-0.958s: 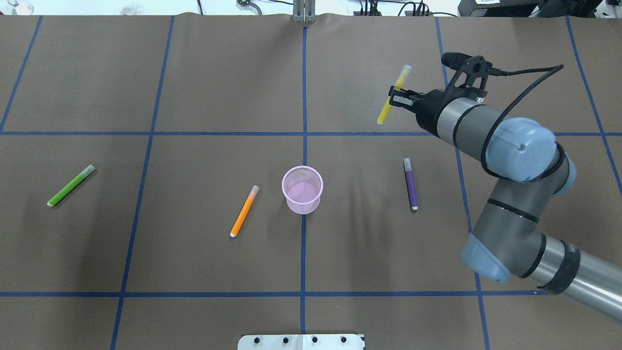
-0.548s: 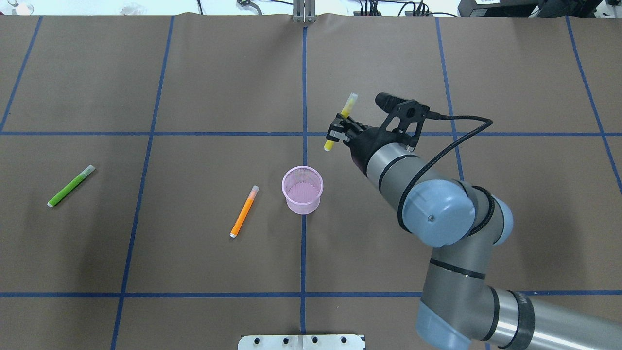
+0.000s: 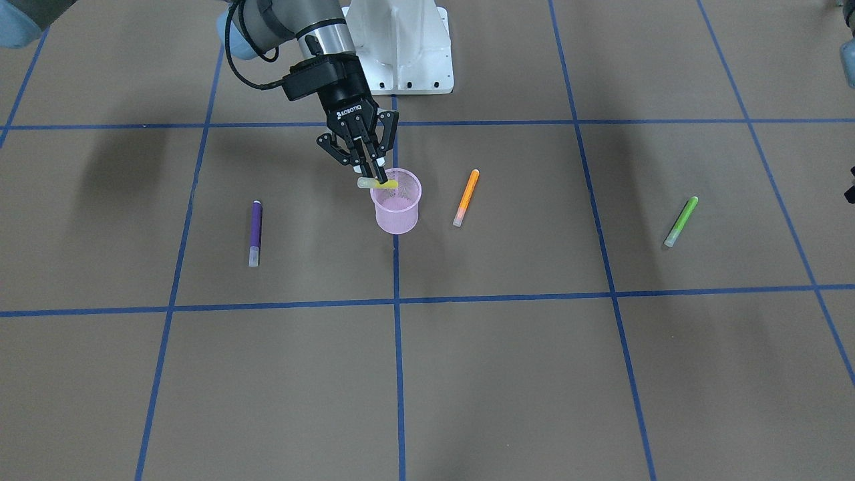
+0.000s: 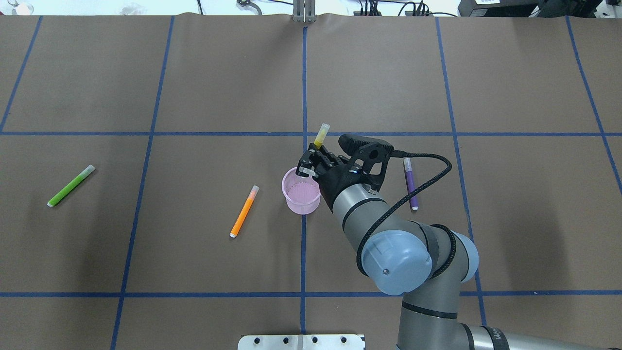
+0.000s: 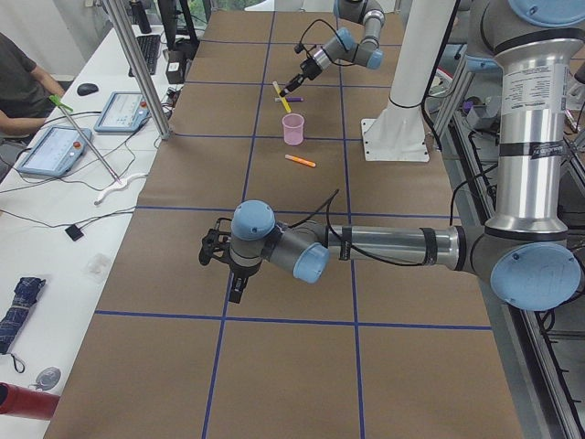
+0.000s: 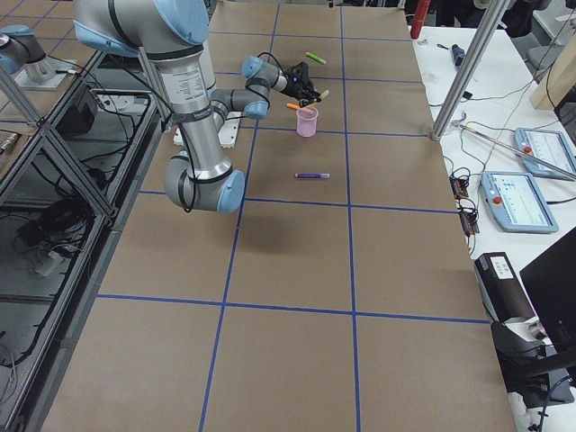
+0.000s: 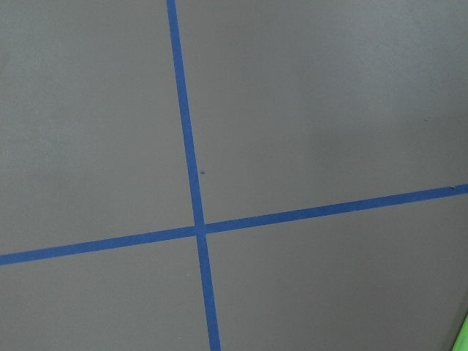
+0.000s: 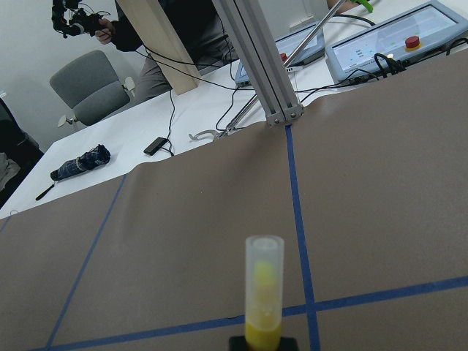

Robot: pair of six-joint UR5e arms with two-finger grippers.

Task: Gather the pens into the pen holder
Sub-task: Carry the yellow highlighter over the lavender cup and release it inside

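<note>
The pink mesh pen holder [image 4: 301, 199] stands upright at the table's middle [image 3: 397, 212]. My right gripper [image 4: 311, 164] is shut on the yellow pen [image 4: 320, 136] and holds it tilted just above the holder's far right rim [image 3: 377, 182]. Its pale cap points away from me in the right wrist view [image 8: 263, 292]. The orange pen [image 4: 244, 211], the green pen [image 4: 71, 185] and the purple pen [image 4: 411, 183] lie flat on the table. My left gripper [image 5: 219, 249] shows only in the exterior left view, low over the table, and it is open.
Brown paper with a blue tape grid [image 4: 304, 97] covers the table. The orange pen lies just left of the holder, the purple pen right of my right wrist. The left wrist view shows only paper, a tape crossing [image 7: 197, 230] and a bit of the green pen. Operators' gear sits beyond the far edge.
My right arm has swung from the back right toward the middle with the yellow pen, which is now over the holder's rim. The other pens and the holder have not moved.
</note>
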